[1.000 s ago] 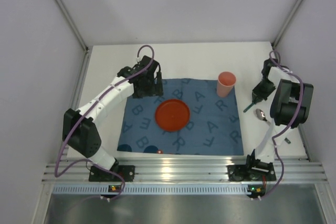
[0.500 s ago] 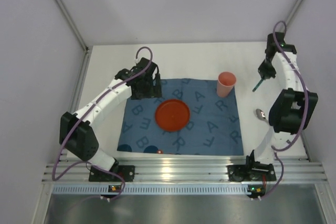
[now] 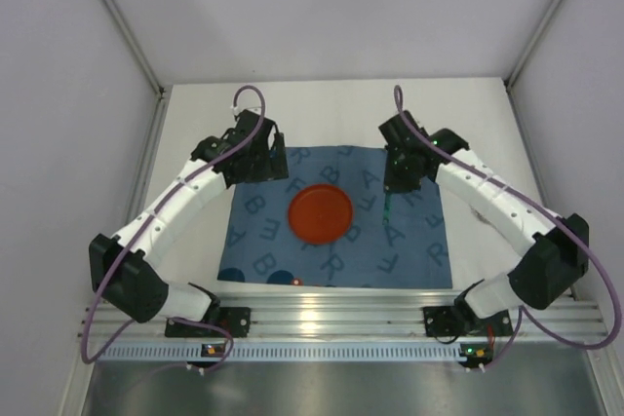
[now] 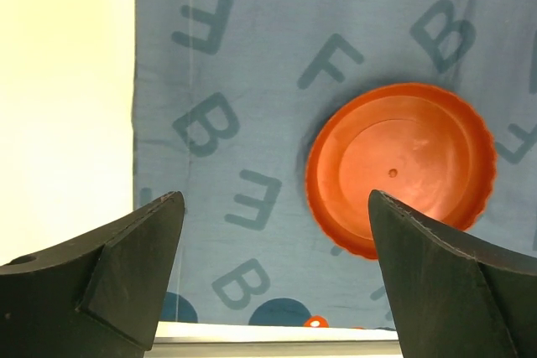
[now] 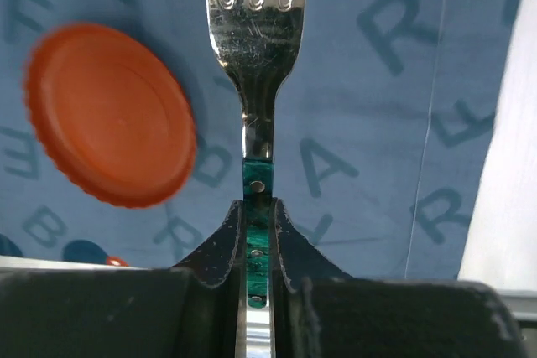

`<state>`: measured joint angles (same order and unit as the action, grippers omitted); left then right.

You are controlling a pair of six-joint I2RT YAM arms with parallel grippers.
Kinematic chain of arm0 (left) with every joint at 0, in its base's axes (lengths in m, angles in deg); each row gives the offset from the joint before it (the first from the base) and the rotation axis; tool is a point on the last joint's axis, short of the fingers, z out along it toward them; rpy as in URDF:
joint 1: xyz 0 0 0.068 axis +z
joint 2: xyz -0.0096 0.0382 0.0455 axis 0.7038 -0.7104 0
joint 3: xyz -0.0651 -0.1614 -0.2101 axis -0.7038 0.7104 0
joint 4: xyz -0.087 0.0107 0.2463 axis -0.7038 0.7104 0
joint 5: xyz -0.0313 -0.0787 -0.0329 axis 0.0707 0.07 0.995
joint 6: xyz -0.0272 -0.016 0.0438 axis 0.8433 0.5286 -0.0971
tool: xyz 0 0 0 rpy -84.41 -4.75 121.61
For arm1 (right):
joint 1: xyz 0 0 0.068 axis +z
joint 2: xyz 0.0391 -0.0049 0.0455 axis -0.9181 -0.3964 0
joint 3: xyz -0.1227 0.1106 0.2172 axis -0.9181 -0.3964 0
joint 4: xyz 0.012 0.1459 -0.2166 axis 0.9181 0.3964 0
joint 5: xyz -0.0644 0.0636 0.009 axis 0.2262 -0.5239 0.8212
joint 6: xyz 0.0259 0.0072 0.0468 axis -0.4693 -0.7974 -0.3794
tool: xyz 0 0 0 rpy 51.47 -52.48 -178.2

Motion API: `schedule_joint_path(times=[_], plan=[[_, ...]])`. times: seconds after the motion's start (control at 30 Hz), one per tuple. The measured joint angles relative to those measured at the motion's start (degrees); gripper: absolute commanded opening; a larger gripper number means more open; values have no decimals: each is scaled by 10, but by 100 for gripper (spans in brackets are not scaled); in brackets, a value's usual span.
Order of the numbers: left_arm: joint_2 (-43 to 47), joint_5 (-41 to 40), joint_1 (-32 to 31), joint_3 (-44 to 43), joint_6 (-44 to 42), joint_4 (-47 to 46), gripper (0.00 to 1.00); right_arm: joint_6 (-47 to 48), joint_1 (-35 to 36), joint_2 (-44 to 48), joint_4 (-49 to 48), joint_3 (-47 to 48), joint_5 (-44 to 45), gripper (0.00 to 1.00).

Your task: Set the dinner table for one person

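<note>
Bench (image 3: 331, 109), white, fills the overhead view, carrying a blue lettered mat (image 3: 409, 241) with an orange plate (image 3: 321, 213) centred. Left wrist view: left pincer (image 4: 273, 207) stands wide apart, empty, above mat beside plate. Right wrist view: right pincer (image 5: 258, 211) is clamped on a fork (image 5: 256, 31) by its green handle, over the mat, plate alongside.

The left arm (image 3: 185, 197) stretched from its base toward the far-left side of the orange plate (image 3: 321, 213). The left end effector (image 4: 275, 199) hung there facing down, its fingers (image 4: 126, 266) spread wide with nothing between them. The right arm (image 3: 487, 197) arched in from the opposite side. The right end effector (image 5: 258, 207) sat just right of the plate, clamped tight on the green handle of a fork (image 5: 256, 31), tines pointing away from the wrist.
</note>
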<state>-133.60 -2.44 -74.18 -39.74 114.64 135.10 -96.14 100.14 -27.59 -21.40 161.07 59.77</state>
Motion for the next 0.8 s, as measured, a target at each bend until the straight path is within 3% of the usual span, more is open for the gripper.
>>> schedule_joint_path(times=[0.13,0.27,0.53,0.8], plan=[[20,-2,7,22,-5,1,96,-28,10,-9,-23,-112,-24,0],[30,-3,8,32,-8,1,96,-44,12,-46,-63,-163,-43,0],[48,-9,10,40,-11,2,95,-49,18,-127,-134,-180,-52,0],[57,-9,11,52,-10,2,95,-39,20,-148,-148,-180,-46,0]])
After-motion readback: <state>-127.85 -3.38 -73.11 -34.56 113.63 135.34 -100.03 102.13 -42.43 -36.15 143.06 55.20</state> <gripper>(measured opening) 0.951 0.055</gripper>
